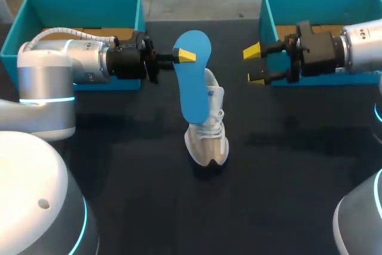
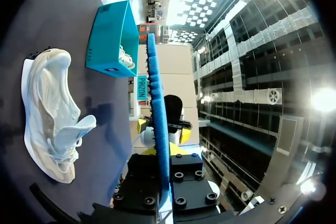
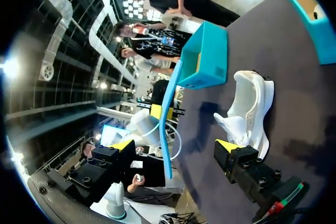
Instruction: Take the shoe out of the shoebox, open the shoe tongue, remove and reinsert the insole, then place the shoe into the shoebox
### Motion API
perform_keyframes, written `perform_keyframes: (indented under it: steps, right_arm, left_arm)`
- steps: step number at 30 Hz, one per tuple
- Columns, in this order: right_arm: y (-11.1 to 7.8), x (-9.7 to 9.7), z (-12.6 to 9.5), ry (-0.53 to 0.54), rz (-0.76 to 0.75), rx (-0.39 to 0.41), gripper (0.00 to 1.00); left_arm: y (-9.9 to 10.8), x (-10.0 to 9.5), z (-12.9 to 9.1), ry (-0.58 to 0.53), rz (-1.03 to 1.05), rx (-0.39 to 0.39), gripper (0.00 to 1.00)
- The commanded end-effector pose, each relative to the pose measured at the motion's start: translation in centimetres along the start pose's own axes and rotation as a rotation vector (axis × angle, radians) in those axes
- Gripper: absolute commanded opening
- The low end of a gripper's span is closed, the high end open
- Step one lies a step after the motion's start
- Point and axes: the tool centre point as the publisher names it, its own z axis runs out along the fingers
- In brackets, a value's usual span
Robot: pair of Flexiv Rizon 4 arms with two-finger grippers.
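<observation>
The left gripper [image 1: 182, 57] pinches the blue insole [image 1: 194, 85] between its fingers, holding it flat well above the white shoe [image 1: 209, 138] on the table [image 1: 119, 177], while the right gripper [image 1: 253, 65] hangs nearby, fingers spread wide.

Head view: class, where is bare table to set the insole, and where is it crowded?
Bare: the table right of the shoe and left of it, toward the near edge. Crowded: around the insole, between left gripper and right gripper.
</observation>
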Motion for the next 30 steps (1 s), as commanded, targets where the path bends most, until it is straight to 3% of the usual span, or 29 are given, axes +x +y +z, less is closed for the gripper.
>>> perform_keyframes:
  steps: [1, 19, 30]
  right_arm:
    - [-0.2, -0.5, 0.3, 0.009, 0.000, -0.006, 1.00]
    - [-0.2, -0.5, 0.3, 0.009, 0.000, -0.006, 1.00]
    - [-0.2, -0.5, 0.3, 0.009, 0.000, -0.006, 1.00]
  left_arm:
    - [0.0, 0.0, 0.0, -0.002, 0.000, -0.001, 0.00]
    - [0.0, 0.0, 0.0, -0.002, 0.000, -0.001, 0.00]
    - [-1.1, 0.9, -0.1, 0.035, 0.306, -0.019, 0.00]
